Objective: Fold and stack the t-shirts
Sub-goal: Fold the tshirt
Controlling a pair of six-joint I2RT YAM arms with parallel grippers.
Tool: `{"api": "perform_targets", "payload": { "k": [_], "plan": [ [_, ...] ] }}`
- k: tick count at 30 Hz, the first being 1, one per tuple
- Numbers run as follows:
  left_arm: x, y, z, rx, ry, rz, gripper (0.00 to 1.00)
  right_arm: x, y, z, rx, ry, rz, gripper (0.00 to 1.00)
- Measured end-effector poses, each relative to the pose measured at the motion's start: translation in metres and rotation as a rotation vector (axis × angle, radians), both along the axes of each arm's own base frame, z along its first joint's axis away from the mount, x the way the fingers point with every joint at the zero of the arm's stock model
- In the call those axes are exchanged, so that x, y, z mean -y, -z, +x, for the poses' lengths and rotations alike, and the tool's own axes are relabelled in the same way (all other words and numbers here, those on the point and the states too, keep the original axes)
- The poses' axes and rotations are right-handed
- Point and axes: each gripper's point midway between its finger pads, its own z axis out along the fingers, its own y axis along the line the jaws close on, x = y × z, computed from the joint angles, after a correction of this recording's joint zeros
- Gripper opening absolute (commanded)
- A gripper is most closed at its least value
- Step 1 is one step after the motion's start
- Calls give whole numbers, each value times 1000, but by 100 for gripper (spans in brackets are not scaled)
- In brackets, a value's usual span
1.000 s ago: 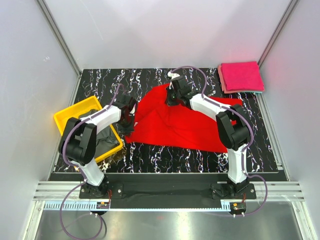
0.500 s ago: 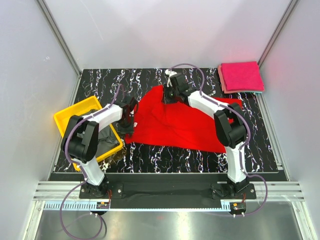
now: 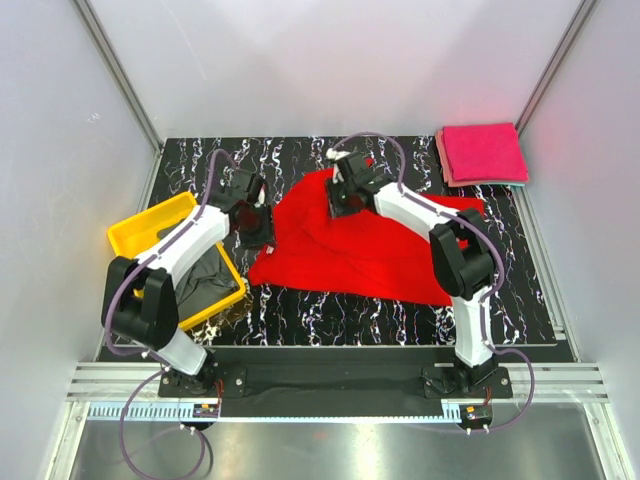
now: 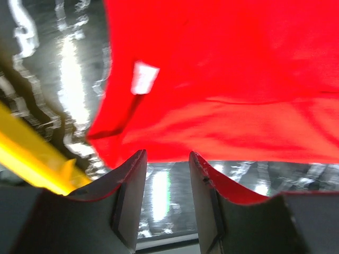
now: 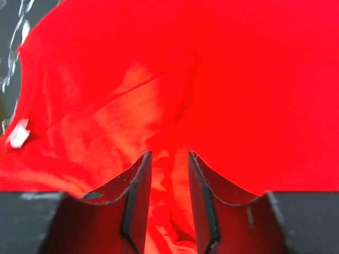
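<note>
A bright red t-shirt [image 3: 370,245] lies loosely spread and creased on the black marbled table [image 3: 300,310]. Its white neck label [image 4: 144,77] shows in the left wrist view, and the label [image 5: 19,133] also appears at the left of the right wrist view. My left gripper [image 3: 256,222] [image 4: 167,156] is open just off the shirt's left edge, with bare table between its fingers. Over the shirt's far part, my right gripper [image 3: 343,197] [image 5: 168,156] is open above the red cloth, holding nothing. Folded magenta-pink t-shirts [image 3: 483,153] are stacked at the far right corner. A dark grey t-shirt [image 3: 205,282] lies in the tray.
A yellow plastic tray [image 3: 140,232] stands at the left edge of the table, close to my left arm; its rim [image 4: 37,156] shows in the left wrist view. Grey walls and metal rails close in the table on three sides.
Both grippers have opened and let go of the red t-shirt. My left gripper has pulled back from the shirt's left edge toward the far side. The right gripper barely moved.
</note>
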Motion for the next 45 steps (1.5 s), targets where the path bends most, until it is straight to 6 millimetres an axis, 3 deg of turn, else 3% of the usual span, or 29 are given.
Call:
{"api": "perform_targets", "payload": {
  "k": [4, 9, 11, 14, 18, 21, 22, 25, 31, 35, 39, 45],
  "plan": [
    [2, -14, 9, 44, -74, -152, 43, -31, 4, -25, 18, -109, -32, 34],
    [-50, -17, 7, 65, -276, -235, 44, -67, 12, -48, 55, -205, -75, 41],
    [-59, -28, 8, 105, -299, -243, 45, -74, 19, -48, 68, -217, -99, 41],
    [-59, -45, 8, 163, -293, -258, 45, -75, 32, -43, 79, -213, -138, 43],
    [-60, -49, 8, 172, -292, -261, 45, -69, 48, -36, 93, -202, -202, 43],
    [-61, -47, 8, 169, -292, -259, 45, -65, 56, -32, 111, -201, -252, 37],
    [-61, -47, 8, 170, -292, -260, 45, -64, 57, -31, 122, -201, -272, 30],
    [-61, -47, 8, 169, -290, -260, 45, -61, 57, -28, 157, -193, -320, 20],
    [-62, -44, 8, 165, -287, -252, 45, -57, 45, -21, 229, -143, -341, 17],
    [-58, -37, 5, 150, -276, -249, 45, -53, 33, -16, 265, -109, -343, 4],
    [-42, -23, -4, 114, -241, -254, 45, -51, 27, -12, 285, -70, -335, 3],
    [5, 0, -14, 30, -130, -230, 44, -41, 28, -15, 279, -10, -335, 3]
  ]
}}
